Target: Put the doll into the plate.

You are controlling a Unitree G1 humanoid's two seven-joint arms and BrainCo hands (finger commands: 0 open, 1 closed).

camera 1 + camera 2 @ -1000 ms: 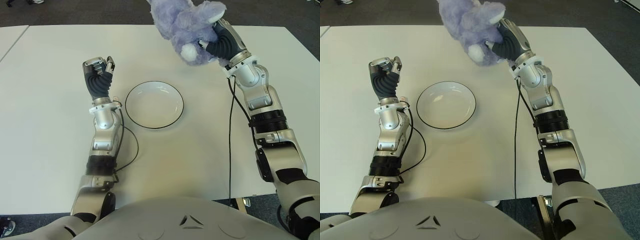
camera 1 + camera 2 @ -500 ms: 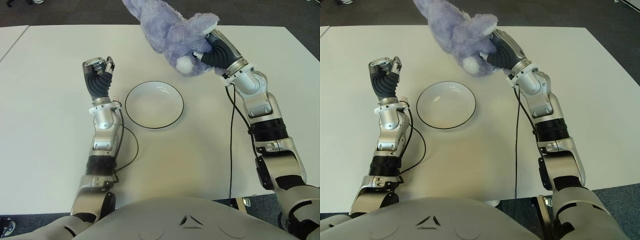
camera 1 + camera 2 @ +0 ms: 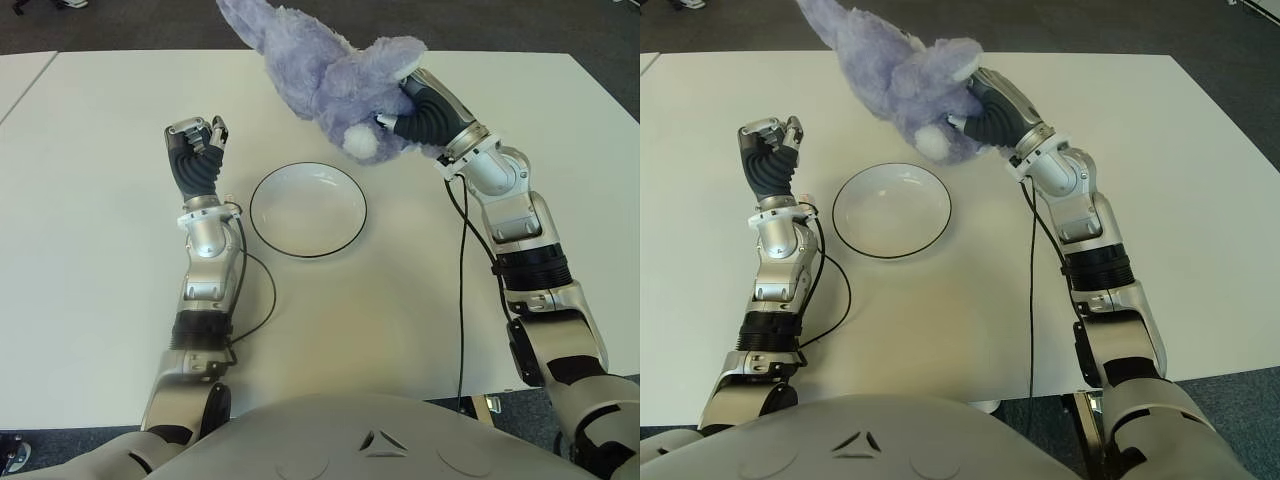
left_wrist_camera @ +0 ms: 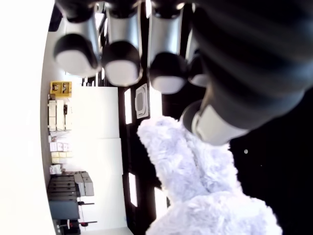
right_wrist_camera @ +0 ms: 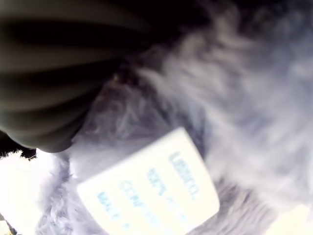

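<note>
Eye views: right hand (image 3: 420,110) clamped on the purple plush doll (image 3: 320,75), held in the air just beyond the far right edge of the plate (image 3: 308,210), not over its middle yet. Left hand (image 3: 197,150) upright left of the plate, fingers curled, holding nothing. Left wrist view: fingertips (image 4: 120,68) bent inward, empty; doll's ears visible farther off. Right wrist view: fur and sewn-in care label (image 5: 151,193) pressed against the palm. Likely light, soft, squashy; grip on the body bulk looks sound, ears flop. Plate rigid, probably slides if bumped.
</note>
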